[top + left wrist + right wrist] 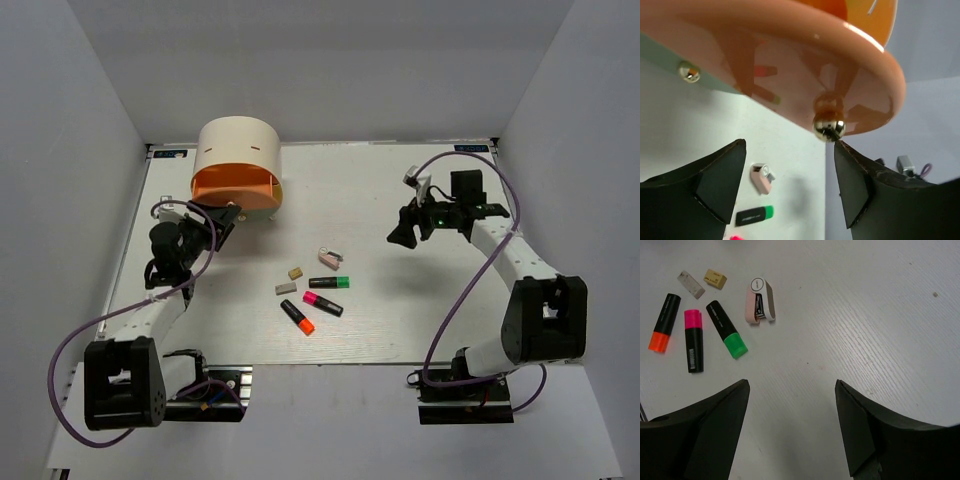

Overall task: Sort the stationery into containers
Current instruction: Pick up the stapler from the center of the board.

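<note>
All six pieces of stationery lie loose in one cluster at the middle of the table (380,320), and none is in a container yet. The green-capped highlighter (727,330), the pink-capped highlighter (693,340) and the orange-capped highlighter (664,322) lie near one another but not touching. The grey eraser (691,284) and the beige eraser (715,278) lie just beyond them, and the pink-and-white piece (760,301) sits off to one side.

Out at the far left stands the cream drum (238,150), well apart from the cluster, with its orange drawer (232,186) jutting from the front and showing its hollow. We read that as a compartment opened to receive things.

The left gripper (790,185) sits right under that drawer with its jaws spread wide, pinching nothing. The round brass knob (829,128) hangs just above the tip of one finger, not between the two. We take it the arm is there to work the drawer by its knob, which would explain why it is parked so close.

The right gripper (792,425) hovers over bare table to the right of the cluster, jaws spread and empty, and its camera looks across at the highlighters. That placement suits a first pick. The pieces lie close together, so a careless closing could nudge a neighbour.
</note>
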